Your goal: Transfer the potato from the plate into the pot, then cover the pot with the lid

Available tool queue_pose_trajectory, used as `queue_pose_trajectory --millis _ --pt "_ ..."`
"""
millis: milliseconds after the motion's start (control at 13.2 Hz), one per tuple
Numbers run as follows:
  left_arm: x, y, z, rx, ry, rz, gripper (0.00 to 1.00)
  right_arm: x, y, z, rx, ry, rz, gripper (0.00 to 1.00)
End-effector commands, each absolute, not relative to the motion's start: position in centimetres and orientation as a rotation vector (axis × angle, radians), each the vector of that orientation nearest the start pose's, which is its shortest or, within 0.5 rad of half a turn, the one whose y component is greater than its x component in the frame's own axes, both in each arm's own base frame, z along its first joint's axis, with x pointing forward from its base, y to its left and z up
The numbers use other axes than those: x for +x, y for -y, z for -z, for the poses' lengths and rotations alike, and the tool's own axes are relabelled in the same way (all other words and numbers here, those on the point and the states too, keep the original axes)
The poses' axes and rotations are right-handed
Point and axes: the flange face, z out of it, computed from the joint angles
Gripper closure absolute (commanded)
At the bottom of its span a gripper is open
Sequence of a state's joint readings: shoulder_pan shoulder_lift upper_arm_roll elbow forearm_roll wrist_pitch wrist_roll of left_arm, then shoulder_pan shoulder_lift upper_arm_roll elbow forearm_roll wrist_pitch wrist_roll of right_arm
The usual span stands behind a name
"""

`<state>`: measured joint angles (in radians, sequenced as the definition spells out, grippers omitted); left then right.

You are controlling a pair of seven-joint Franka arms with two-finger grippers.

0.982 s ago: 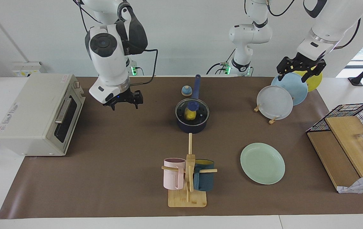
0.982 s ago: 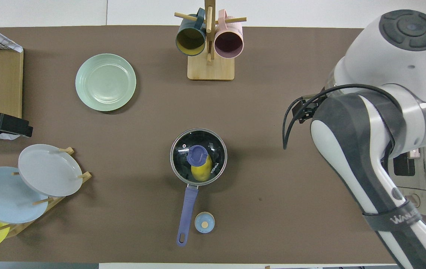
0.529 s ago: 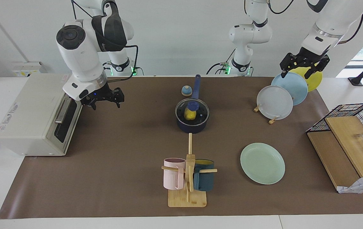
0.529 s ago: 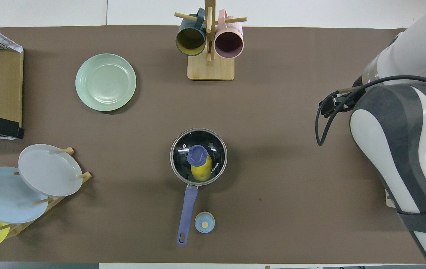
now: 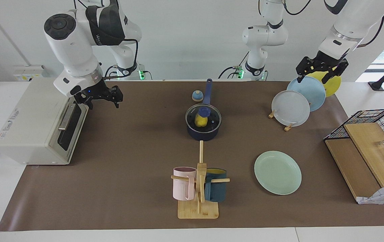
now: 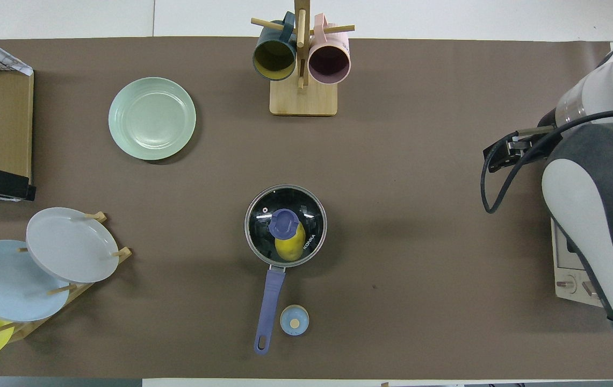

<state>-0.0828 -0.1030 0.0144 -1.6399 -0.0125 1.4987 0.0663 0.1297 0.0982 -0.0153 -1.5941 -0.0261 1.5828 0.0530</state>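
Overhead view shows the potato (image 6: 290,244) inside the saucepan (image 6: 285,226) under its glass lid (image 6: 306,212), mid-bench; the mint-green plate (image 6: 152,118) sits bare, farther out. Both jobs look done, so the right gripper (image 5: 101,97) by the toaster oven (image 5: 40,121) and the left gripper (image 5: 319,71) over the plate rack (image 5: 289,107) hang with fingers spread, clear.

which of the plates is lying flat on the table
The mint-green plate, empty on the mat beside the mug stand; the grey, light blue and yellow plates stand upright in the rack.

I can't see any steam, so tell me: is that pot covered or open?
Covered. The glass lid sits flat on the pot, rim to rim, with its blue knob on top, and the potato shows through the glass inside.
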Motion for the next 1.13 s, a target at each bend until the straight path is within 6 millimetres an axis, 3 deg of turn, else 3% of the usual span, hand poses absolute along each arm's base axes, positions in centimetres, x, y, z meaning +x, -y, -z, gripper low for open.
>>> queue_pose_trajectory --millis 0,302,1058 --pt "50.6 3.5 -64.2 -3.148 -0.199 -0.058 0.0 57.2 -5.4 -56.2 -3.175 0.105 -0.203 0.0" --pt "50.7 3.5 -64.3 -3.147 -0.207 -0.046 0.0 55.0 -5.1 -58.4 -3.177 0.091 -0.174 0.0" --pt "50.7 3.5 -64.3 -3.151 -0.207 -0.044 0.0 55.4 -1.9 -58.7 -3.179 0.016 -0.168 0.0"
